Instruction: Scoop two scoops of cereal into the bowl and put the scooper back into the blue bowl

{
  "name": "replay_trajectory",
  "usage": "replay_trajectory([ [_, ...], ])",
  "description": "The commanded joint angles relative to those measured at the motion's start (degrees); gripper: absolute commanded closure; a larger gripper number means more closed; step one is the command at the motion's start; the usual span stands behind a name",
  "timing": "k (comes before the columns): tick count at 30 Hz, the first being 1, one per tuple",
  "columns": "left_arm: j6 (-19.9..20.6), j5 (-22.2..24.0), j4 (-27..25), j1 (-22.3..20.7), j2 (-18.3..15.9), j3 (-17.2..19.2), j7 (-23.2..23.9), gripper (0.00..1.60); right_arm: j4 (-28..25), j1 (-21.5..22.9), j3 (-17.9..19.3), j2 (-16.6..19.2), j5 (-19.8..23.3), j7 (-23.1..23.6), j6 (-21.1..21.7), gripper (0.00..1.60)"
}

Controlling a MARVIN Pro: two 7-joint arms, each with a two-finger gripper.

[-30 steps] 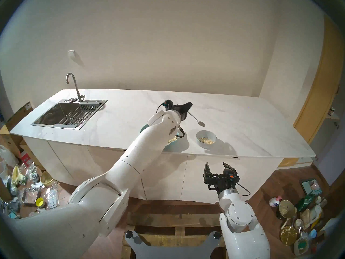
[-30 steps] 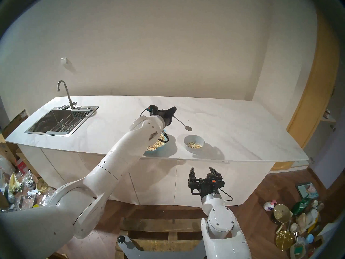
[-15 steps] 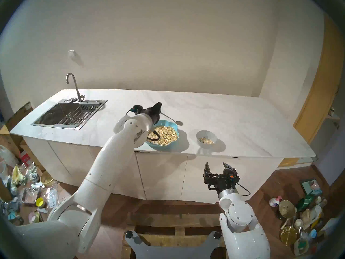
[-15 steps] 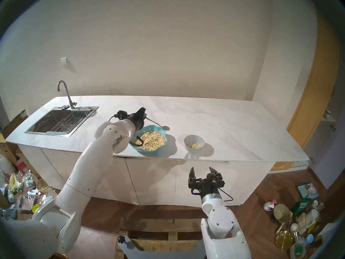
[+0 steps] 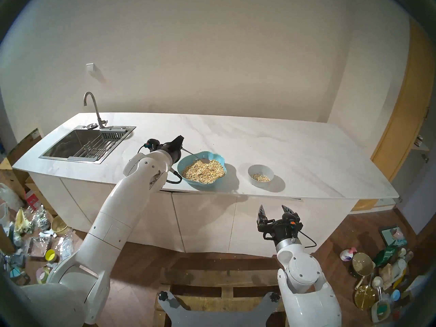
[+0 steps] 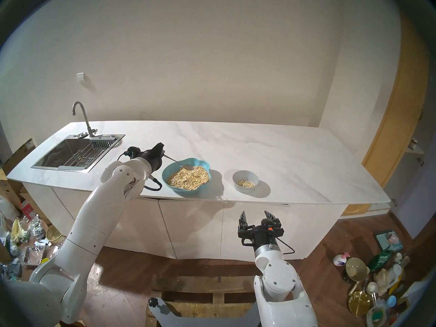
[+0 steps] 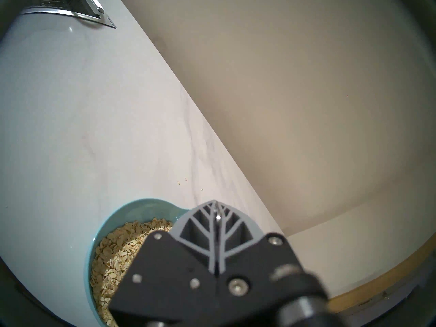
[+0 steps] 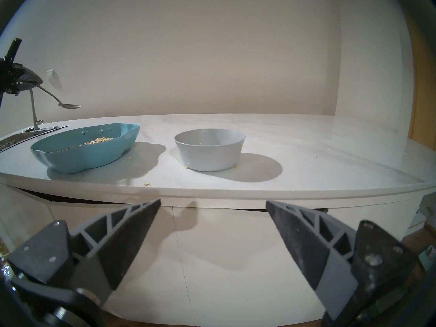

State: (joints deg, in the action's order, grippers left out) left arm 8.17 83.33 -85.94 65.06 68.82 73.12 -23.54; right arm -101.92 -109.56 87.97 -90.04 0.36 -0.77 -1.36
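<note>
My left gripper (image 5: 179,140) (image 6: 161,145) (image 7: 215,203) is shut on the handle of the scooper (image 5: 197,156) (image 6: 181,165) (image 8: 69,106), a slim silver spoon. The spoon's oval end hovers over the far part of the cereal (image 5: 204,171) (image 6: 188,177) (image 7: 118,248) heaped in the blue bowl (image 5: 214,153) (image 6: 203,162) (image 8: 82,152) (image 7: 132,206). The spoon's oval end looks empty in the right wrist view. The small grey-white bowl (image 5: 260,169) (image 6: 245,175) (image 8: 210,152) stands to the right and holds a little cereal (image 5: 260,177). My right gripper (image 5: 272,207) (image 6: 254,213) (image 8: 213,201) is open and empty, below the counter's front edge.
A steel sink (image 5: 80,142) with a faucet (image 5: 94,107) is set in the counter's left end. Both bowls stand near the counter's front edge (image 5: 259,195). A few loose flakes lie on the counter (image 8: 146,184). Clutter covers the floor at the left (image 5: 35,236) and the right (image 5: 382,272).
My left arm has swung to the left, carrying the spoon from behind the small bowl to above the blue bowl's cereal. The right arm has not moved.
</note>
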Motion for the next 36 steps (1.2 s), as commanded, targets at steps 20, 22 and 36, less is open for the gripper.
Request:
replay_trajectory([
  [20,-1.34,-2.82,4.74,-3.50,0.45,-1.14,2.15,1.60,-1.45,0.30,-0.01,-0.06,0.01,-0.03,-0.18,0.00],
  [22,-1.42,-3.35,4.82,-3.65,0.32,-1.49,2.35,1.60,-1.44,0.30,-0.01,-0.06,0.01,-0.03,-0.18,0.00],
  [36,-1.18,-7.27,2.21,-4.29,-1.10,-4.74,-0.56,0.00,-1.42,0.31,-0.01,-0.06,0.01,-0.03,-0.19,0.00],
])
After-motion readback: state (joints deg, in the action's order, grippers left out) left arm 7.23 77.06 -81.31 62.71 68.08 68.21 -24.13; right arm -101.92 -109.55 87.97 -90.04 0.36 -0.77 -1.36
